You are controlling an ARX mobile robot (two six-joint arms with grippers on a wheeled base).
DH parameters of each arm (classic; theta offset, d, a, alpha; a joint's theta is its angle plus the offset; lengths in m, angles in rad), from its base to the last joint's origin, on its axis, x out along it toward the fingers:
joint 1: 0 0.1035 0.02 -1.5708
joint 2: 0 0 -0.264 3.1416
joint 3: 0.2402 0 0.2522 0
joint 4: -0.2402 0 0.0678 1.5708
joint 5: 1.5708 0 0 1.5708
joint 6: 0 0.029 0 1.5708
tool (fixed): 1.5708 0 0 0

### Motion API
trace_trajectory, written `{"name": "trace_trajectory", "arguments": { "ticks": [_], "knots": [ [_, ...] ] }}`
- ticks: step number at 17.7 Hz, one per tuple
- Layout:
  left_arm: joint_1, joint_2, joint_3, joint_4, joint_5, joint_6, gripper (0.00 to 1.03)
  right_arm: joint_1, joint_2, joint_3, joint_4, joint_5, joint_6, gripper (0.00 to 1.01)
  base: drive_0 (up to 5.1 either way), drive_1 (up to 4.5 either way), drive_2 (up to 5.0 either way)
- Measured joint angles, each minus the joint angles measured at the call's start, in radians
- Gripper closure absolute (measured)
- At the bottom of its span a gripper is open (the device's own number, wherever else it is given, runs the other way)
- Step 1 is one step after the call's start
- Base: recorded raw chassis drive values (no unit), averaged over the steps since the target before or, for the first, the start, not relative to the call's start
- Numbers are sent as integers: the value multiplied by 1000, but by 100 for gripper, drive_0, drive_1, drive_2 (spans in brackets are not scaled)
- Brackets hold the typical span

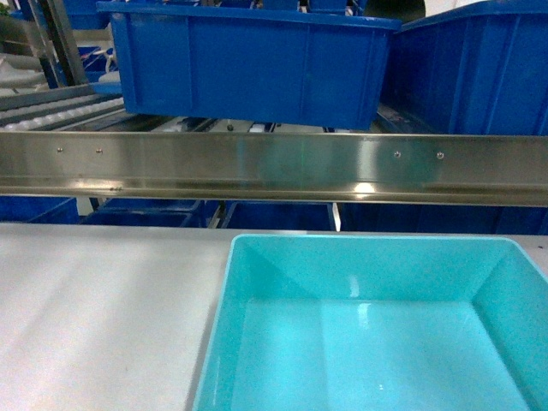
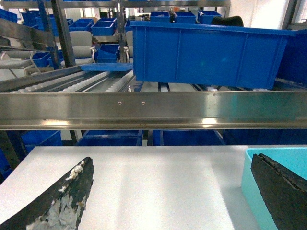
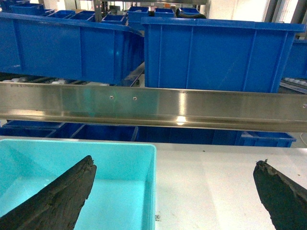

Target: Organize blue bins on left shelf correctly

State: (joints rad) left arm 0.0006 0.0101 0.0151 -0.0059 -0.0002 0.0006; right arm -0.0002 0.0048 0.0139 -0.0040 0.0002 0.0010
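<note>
You're at the approach: the turquoise bin (image 1: 377, 334) sits empty on the near white table (image 1: 94, 317), below the shelf rail (image 1: 274, 167). The left gripper (image 2: 168, 191) and right gripper (image 3: 172, 191) both gape wide, holding nothing. Next, close on its 2 side rims.

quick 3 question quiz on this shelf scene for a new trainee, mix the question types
1. True or false: the turquoise bin sits on the white table, not on the shelf.
2. What is inside the turquoise bin? A) parts B) nothing C) a smaller bin
3. Which claw straddles the turquoise bin's side wall: the left claw or the right claw?

Key: 1 true. 2 B. 3 Both, one finger in, one out; both are open.
</note>
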Motion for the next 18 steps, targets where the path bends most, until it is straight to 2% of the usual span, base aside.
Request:
{"name": "trace_trajectory", "arguments": {
  "ticks": [18],
  "knots": [
    [0,0,0,0,0,0,5,0,0,0,0,0,0,3,0,0,0]
  ]
}}
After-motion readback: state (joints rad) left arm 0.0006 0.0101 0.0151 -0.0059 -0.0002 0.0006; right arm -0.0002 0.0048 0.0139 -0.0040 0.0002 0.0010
